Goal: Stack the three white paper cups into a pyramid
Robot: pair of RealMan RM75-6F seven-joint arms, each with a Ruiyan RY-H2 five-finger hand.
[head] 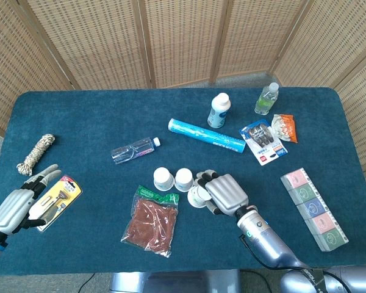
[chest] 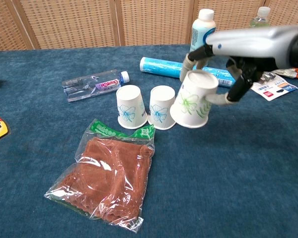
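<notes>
Two white paper cups with a flower print stand upside down side by side, one [chest: 130, 106] [head: 163, 178] to the left of the other [chest: 162, 107] [head: 183, 179]. My right hand [chest: 243, 49] [head: 224, 193] holds the third cup [chest: 193, 99] [head: 197, 195] lifted off the table and tilted, just right of the pair. Its rim overlaps the nearer cup in the chest view. My left hand [head: 17, 205] hovers open at the table's left edge, over a carded tool [head: 56, 198].
A bagged brown cloth [chest: 111, 175] lies in front of the cups. Behind them lie a flattened clear bottle [chest: 94, 83] and a blue tube [chest: 181, 69]. Two upright bottles [head: 219, 110] [head: 266, 99], a battery pack [head: 264, 141], a box row [head: 314, 209] and a rope coil [head: 36, 152] lie around.
</notes>
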